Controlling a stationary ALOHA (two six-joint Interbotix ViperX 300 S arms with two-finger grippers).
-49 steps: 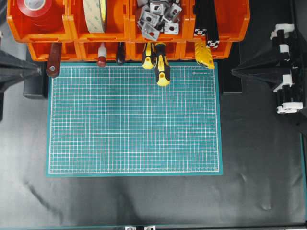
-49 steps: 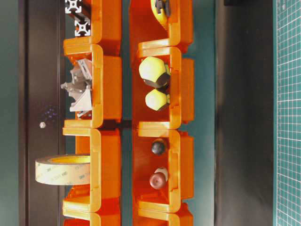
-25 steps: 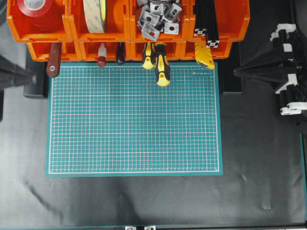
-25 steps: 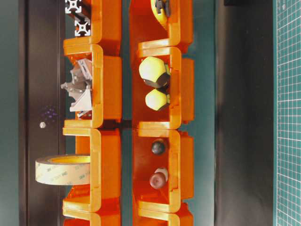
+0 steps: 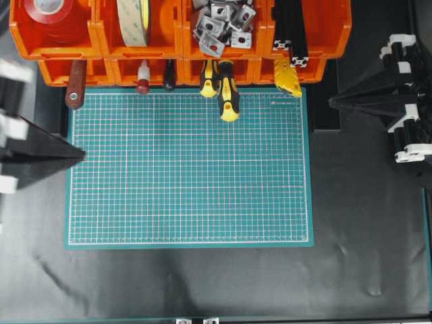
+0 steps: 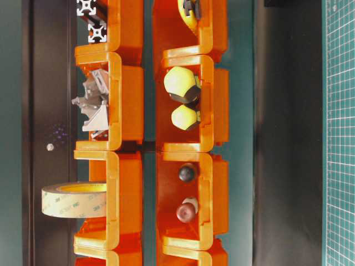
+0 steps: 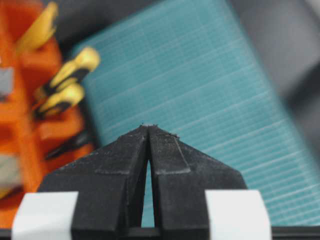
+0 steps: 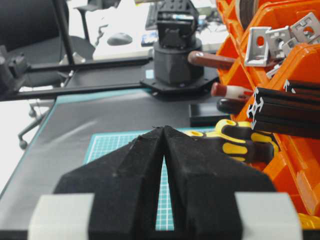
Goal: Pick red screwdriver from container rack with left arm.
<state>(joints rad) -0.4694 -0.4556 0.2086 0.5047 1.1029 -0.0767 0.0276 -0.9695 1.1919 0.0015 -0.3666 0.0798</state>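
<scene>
Screwdrivers and other long tools sit handle-outward in the lower row of the bright orange plastic container rack (image 5: 182, 40), probably so a claw can take a handle from the front. Among them, the small red screwdriver with a white band and dark red rounded cap (image 5: 143, 77) pokes from the second bin from the left, its cap just over the far edge of the green gridded cutting mat (image 5: 189, 169). The left arm's black two-fingered gripper (image 5: 79, 154) has its tips pressed together, holding nothing, at the mat's left edge, well apart from the screwdriver, which lies farther toward the rack and to its right. The right arm's matching gripper (image 5: 332, 101) is likewise closed and empty
</scene>
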